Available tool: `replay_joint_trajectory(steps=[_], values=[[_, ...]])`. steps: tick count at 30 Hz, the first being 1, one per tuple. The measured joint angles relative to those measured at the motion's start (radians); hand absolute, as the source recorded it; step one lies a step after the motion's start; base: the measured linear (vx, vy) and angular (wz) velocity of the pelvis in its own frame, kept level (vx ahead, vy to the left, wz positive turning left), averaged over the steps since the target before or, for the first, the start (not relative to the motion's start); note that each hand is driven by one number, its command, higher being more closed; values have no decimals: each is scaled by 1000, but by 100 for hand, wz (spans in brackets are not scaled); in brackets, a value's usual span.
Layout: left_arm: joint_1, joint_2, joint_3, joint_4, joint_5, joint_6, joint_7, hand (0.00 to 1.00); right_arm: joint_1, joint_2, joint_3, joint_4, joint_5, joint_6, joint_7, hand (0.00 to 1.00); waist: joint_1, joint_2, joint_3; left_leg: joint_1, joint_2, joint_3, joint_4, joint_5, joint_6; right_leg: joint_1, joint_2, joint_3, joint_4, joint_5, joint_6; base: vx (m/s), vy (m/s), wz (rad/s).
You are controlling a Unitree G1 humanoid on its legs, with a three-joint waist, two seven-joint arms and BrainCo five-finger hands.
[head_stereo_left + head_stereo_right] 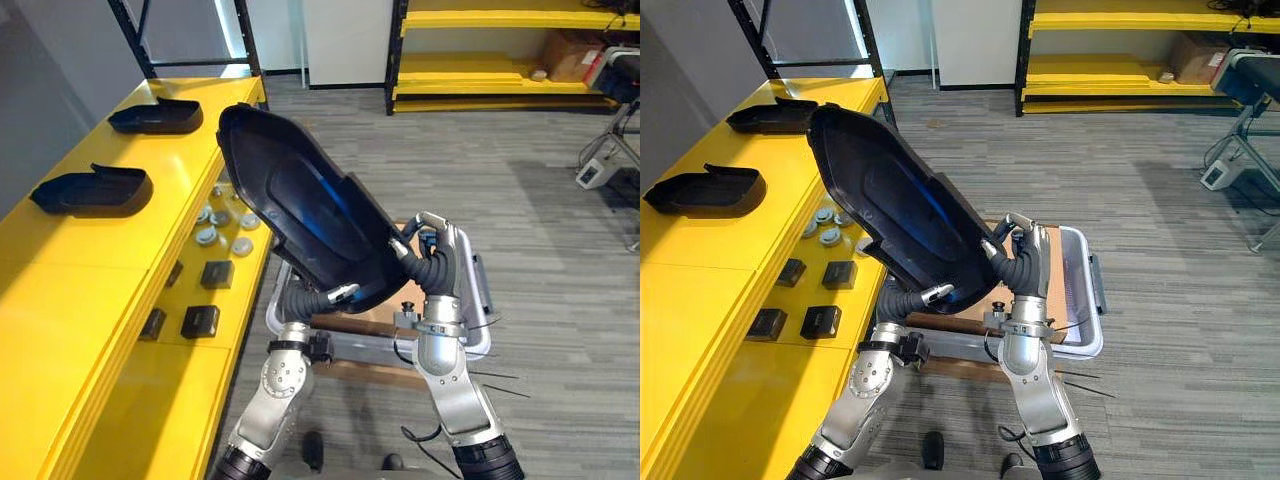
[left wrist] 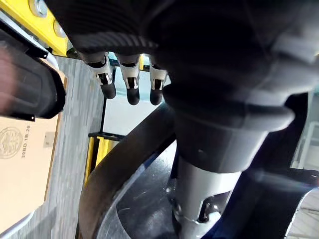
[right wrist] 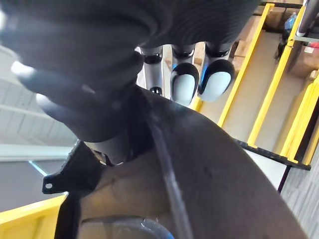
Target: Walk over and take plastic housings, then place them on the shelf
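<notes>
Black plastic housing [image 1: 300,215], a large curved shell with a glossy hollow side facing up, is held off the floor in the right hand at the centre of the head views, tilted so its long end rises toward 11 o'clock. Both silver-grey arms come up from 6 o'clock. The left hand [image 1: 325,297] is closing on the shell's lower rim at about 7 o'clock, with its fingers [image 2: 132,87] on the outside and its thumb over the hollow. The right hand [image 1: 435,262] is raised with its wrist upright and clamps the rim at 4 o'clock, fingers [image 3: 215,82] wrapped over the edge.

Beneath the hands stands a clear plastic bin carrying a brown cardboard sheet [image 1: 370,315]. At 9 o'clock runs the yellow shelf [image 1: 90,330]. On it lie small black blocks [image 1: 200,320], beyond them a cluster of white round caps [image 1: 215,232], then the nearer small black housing [image 1: 95,190] and, at 11 o'clock, the farther small black housing [image 1: 157,117]. Across the grey carpet floor [image 1: 520,200], at 1 o'clock, stands yellow racking [image 1: 500,75].
</notes>
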Motion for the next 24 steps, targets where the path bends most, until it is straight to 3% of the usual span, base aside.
replay_joint_trajectory(steps=[9,20,24], values=[[-46,35,23,22,1,1,29,100,29,-62,107,92,96,-37,63,0,1,4,-31,13,2,-3,-4,0,0,18,4,-4,-7,1,0,-1,0,0],[-58,22,61,49,30,28,26,100,-29,-67,84,100,139,-37,94,0,1,-7,-44,26,2,-6,-5,0,0,37,5,-8,-16,3,-1,-1,1,1],[-67,-3,82,50,75,33,25,100,-93,-84,13,-14,145,-40,91,0,10,-7,-44,34,2,-6,-5,0,0,45,5,-8,-15,3,-3,4,1,1]])
